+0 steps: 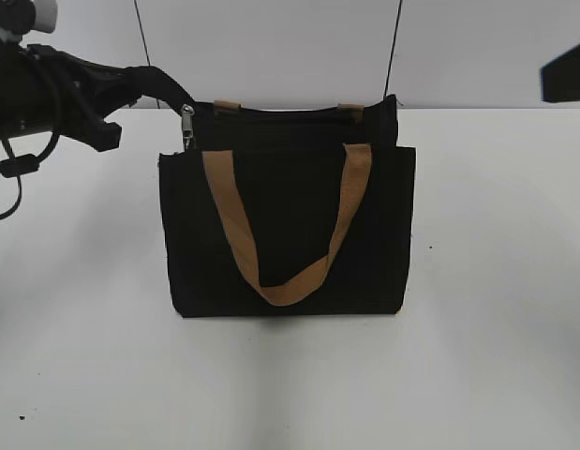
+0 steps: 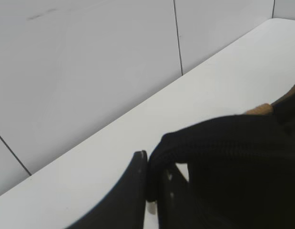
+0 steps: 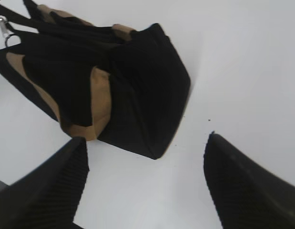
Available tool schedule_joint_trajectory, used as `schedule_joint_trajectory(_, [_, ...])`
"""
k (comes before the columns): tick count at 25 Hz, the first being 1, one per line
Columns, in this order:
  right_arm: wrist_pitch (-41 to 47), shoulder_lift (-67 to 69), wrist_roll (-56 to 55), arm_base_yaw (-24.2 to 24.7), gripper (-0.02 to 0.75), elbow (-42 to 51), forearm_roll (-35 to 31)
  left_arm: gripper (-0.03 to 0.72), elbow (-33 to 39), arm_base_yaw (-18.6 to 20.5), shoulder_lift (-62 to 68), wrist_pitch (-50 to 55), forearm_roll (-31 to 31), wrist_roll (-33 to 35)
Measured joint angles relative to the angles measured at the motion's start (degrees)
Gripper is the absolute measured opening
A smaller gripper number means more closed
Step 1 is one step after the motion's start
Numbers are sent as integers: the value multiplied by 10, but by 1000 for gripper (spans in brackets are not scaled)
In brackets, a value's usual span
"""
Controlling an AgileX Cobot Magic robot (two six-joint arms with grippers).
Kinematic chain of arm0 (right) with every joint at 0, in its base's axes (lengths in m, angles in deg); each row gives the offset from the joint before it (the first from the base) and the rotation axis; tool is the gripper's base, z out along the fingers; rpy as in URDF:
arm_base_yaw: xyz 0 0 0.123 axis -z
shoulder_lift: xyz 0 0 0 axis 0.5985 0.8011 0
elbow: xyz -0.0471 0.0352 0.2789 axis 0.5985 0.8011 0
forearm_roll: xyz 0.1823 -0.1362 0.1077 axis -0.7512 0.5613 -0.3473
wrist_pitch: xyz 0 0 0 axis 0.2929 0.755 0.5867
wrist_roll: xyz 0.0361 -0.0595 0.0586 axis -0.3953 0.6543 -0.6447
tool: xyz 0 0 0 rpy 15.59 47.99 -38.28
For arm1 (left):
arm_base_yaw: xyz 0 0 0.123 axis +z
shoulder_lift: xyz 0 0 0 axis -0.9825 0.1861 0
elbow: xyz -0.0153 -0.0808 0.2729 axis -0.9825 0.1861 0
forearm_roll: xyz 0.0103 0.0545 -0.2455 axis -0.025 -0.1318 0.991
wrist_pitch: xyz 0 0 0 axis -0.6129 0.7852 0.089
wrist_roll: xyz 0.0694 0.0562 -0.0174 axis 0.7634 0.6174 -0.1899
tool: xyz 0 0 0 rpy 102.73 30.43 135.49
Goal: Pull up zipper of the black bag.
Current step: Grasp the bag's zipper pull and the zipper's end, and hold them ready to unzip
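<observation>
One black bag (image 1: 290, 234) stands upright mid-table (image 1: 496, 375), front panel to the exterior camera, one tan handle (image 1: 285, 230) hanging in a loop over the pocket. Zip line runs along the top edge, left to right in the exterior view; that is the axis any pull must follow. Left gripper (image 1: 163, 94) is at the bag's upper left corner, with a tongue of black fabric drawn out toward it; the left wrist view shows its fingers (image 2: 137, 181) nearly together with that fabric (image 2: 159, 157) pinched between them, so jaws closed on the bag's end. Zipper (image 1: 187, 125), a small silver pull, hangs just below and beside that pinch, at the far left end of the line. Right gripper (image 3: 147, 186) hovers well apart, off the bag's right end, jaws spread wide and holding nothing; the pull shows far across the bag in its view (image 3: 4, 26). Judgement: left arm anchors, right arm must cross the whole bag length to reach the pull.
</observation>
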Motion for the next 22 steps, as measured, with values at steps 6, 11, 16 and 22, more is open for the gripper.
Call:
schedule_joint_trajectory(6, [-3,124,-172,-172,566,-96,122,28,-20,0,12,1,0,-10])
schedule_joint_trajectory(11, [2,234,-278,-273,543,-199,154,28,-32,0,14,1,0,-11])
schedule_joint_trajectory(16, [4,343,-346,-330,432,-308,143,28,-33,0,14,1,-1,-17])
schedule_joint_trajectory(22, [4,440,-368,-351,323,-400,96,28,-33,0,14,-8,-8,-21])
